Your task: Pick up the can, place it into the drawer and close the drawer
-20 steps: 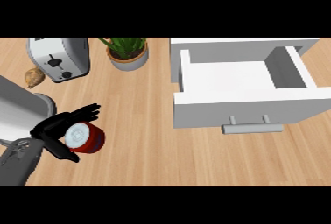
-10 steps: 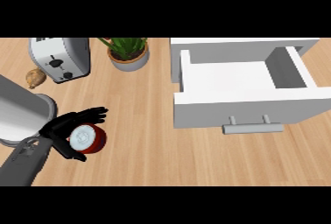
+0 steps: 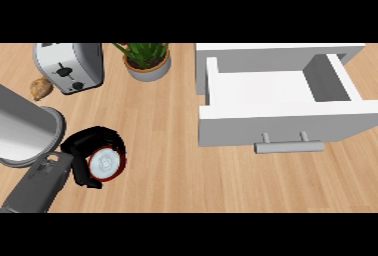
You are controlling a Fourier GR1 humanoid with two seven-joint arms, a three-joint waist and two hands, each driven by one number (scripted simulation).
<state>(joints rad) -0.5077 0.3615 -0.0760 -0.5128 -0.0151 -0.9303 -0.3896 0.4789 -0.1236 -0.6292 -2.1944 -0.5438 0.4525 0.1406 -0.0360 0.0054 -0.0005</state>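
A: At the counter's left, the left hand (image 3: pixel 83 150) has its fingers curled round the red can (image 3: pixel 107 162); the open drawer (image 3: pixel 275 116) sits well apart to the right.

B: The carry could tip the can; it might clip the drawer's front wall.

Toaster (image 3: pixel 69 66) at ten o'clock, potted plant (image 3: pixel 147 61) just beside. Brown lump (image 3: pixel 40 88) at nine o'clock, above a grey metal bin (image 3: pixel 22 131).
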